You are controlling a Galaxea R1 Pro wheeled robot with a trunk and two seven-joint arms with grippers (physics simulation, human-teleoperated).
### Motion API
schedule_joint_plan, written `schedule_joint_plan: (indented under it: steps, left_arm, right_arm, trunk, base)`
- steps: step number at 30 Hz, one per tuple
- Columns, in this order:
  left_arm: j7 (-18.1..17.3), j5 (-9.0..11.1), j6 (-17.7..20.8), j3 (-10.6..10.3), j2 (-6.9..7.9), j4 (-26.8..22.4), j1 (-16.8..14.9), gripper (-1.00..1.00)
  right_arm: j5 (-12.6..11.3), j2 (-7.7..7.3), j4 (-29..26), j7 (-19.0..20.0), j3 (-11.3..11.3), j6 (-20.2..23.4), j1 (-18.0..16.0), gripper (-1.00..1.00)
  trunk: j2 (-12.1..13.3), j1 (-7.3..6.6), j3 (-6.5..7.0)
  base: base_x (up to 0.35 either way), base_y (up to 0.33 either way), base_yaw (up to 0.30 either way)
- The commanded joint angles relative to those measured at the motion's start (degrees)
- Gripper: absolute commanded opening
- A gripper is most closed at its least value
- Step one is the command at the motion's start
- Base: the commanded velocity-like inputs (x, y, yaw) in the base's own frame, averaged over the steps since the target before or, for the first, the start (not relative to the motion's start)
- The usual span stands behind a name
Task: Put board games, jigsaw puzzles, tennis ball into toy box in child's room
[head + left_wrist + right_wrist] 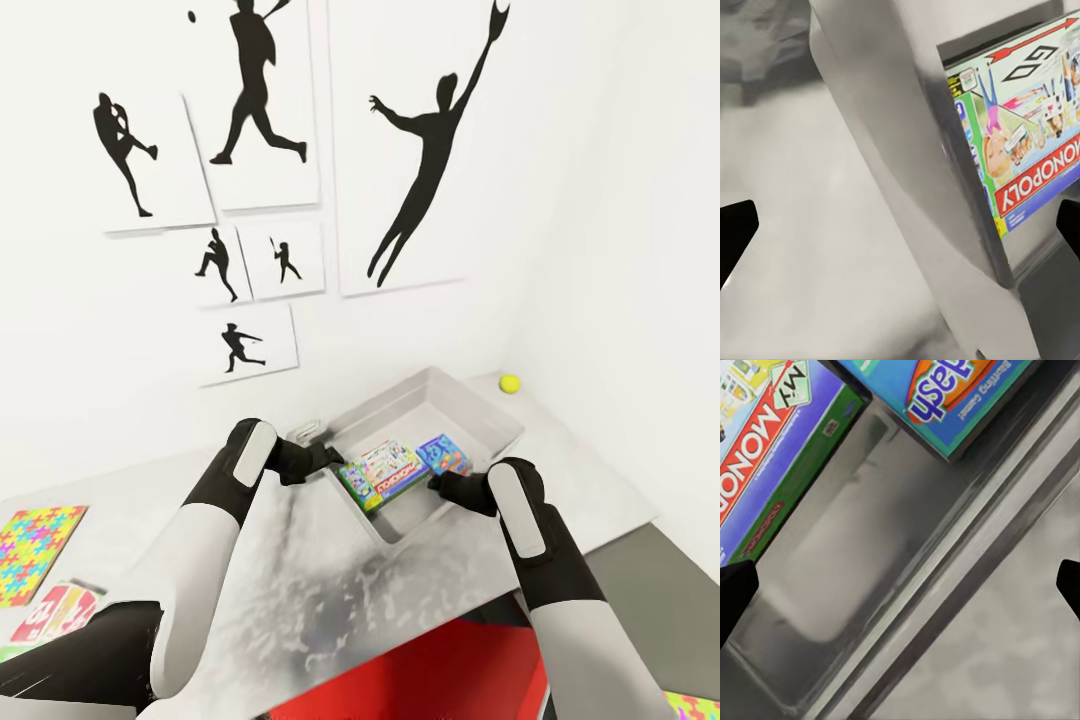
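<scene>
The pale grey toy box (492, 412) stands on the table (300, 570) against the white wall. Inside it lie the green-edged Monopoly board game (383, 471) (1035, 142) (772, 457) and a blue board game (445, 453) (945, 397). My left gripper (330, 458) (900, 232) is open astride the box's left wall. My right gripper (442, 486) (900, 592) is open astride its near wall (945, 577). The tennis ball (510, 382) rests behind the box. One jigsaw puzzle (35, 545) lies far left, next to a red-and-white game box (55, 612).
Framed black silhouettes of ball players (420, 150) hang on the wall above the table. A second patch of bright puzzle pieces (693, 704) shows at the lower right corner. Something red (430, 670) lies below the table's front edge. Dark floor (640, 570) runs to the right.
</scene>
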Motion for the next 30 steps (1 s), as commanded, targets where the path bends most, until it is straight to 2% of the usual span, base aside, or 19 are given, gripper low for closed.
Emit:
schedule_joint_plan:
  steps: [1, 12, 13, 21, 22, 30]
  left_arm:
    - [0.59, 0.61, 0.22, 0.24, -0.06, -0.04, -0.05, 1.0]
    - [0.59, 0.61, 0.22, 0.24, -0.06, -0.05, -0.05, 1.0]
    - [0.59, 0.61, 0.22, 0.24, -0.06, -0.05, -0.05, -1.0]
    - [0.59, 0.61, 0.22, 0.24, -0.06, -0.06, -0.02, -1.0]
    - [0.59, 0.61, 0.22, 0.24, -0.06, -0.05, -0.03, -1.0]
    - [0.59, 0.61, 0.22, 0.26, -0.06, -0.07, -0.05, -1.0]
  right_arm:
    - [-0.6, 0.03, -0.06, -0.57, -0.09, 0.15, -0.05, 1.0]
    - [-0.68, 0.03, -0.07, -0.52, -0.13, 0.15, -0.05, 1.0]
    - [-0.7, 0.03, -0.07, -0.53, -0.13, 0.15, -0.05, 1.0]
    - [-0.69, -0.04, 0.0, -0.52, -0.13, 0.15, -0.05, 1.0]
    - [-0.79, -0.05, 0.0, -0.5, -0.13, 0.15, -0.05, -1.0]
    - [-1.17, -0.14, -0.09, -0.46, -0.13, 0.15, -0.05, -1.0]
  trunk:
    - [-0.1, 0.02, -0.19]
    - [-0.1, 0.02, -0.69]
    - [-0.1, 0.02, -0.7]
    - [-0.1, 0.02, -0.71]
    - [-0.1, 0.02, -0.71]
    - [-0.1, 0.02, -0.71]
  base:
    - [0.0, 0.0, 0.0]
    - [0.0, 0.0, 0.0]
    - [0.0, 0.0, 0.0]
    - [0.0, 0.0, 0.0]
    - [0.0, 0.0, 0.0]
    - [0.0, 0.0, 0.0]
